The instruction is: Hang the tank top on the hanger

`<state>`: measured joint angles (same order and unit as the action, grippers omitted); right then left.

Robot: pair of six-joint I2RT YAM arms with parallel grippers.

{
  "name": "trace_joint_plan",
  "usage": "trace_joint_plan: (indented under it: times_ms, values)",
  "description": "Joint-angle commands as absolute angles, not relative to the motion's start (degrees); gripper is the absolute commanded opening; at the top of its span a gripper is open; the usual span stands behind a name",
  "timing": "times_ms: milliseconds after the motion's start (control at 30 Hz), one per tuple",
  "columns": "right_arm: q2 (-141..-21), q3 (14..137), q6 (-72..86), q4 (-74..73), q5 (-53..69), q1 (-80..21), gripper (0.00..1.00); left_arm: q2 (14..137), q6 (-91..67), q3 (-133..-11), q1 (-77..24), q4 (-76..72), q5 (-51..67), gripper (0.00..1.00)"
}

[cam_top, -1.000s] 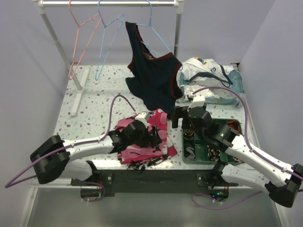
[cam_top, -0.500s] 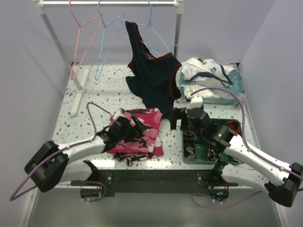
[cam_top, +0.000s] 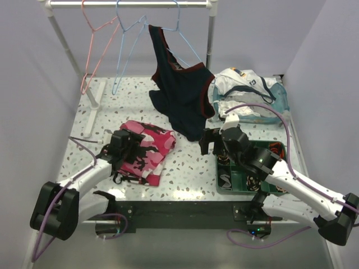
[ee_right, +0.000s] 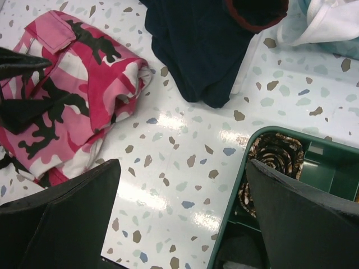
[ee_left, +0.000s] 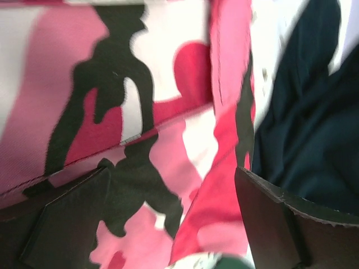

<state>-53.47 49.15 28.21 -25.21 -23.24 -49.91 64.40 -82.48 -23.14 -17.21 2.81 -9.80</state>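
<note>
Under left hand (ee_left: 172, 178), pink camouflage garment (cam_top: 155, 140)

Speckled white table (cam_top: 190, 168), as I see it from the overhead camera. Lying on it:
- a crumpled pink camouflage garment (cam_top: 147, 145), left of centre
- the lower folds of a dark navy top (cam_top: 182, 106), centre
- white clothing, heaped at far right
- a green compartment tray (cam_top: 238, 182), near right
- the white rack foot (cam_top: 90, 115), far left

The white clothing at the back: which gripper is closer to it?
The right. The right gripper sits just in front of the white clothing; the left gripper is across the table at the pink camouflage garment.
</note>
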Motion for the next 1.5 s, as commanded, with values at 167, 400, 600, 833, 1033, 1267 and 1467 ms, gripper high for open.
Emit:
trace_joint_plan:
  times_ms: [167,400,600,833,1033,1267,1467]
  values:
    - [-52.99,49.22,27.51,-22.59,-20.04,-49.83,0.98,69.6,-75.15,-30.05,5.43,30.66,-21.53,1.0]
    - [-54.4,50.53,27.16,-22.85,-19.07,-49.83,0.98,68.21,-71.63,-30.06,14.33,31.02,-23.2,1.0]
    - [-54.23,52.9,26.9,-24.69,-21.7,-49.83,0.99,61.8,-62.17,-35.24,13.54,30.93,-20.31,1.0]
    - [-55.81,58.26,26.19,-27.15,-30.38,-49.83,0.99,52.92,-56.44,-42.53,0.53,34.45,-21.19,1.0]
    - [-63.1,65.03,25.58,-27.51,-31.91,-44.05,0.98,48.52,-54.23,-43.95,-12.28,36.74,-19.6,1.0]
    - [-69.77,66.0,28.91,-23.03,-23.48,-27.02,0.99,48.78,-55.72,-44.12,-32.06,36.83,-23.81,1.0]
    - [-83.47,73.53,30.23,-17.14,-17.41,-14.97,0.98,58.69,-53.0,-49.91,-52.8,35.42,-30.67,1.0]
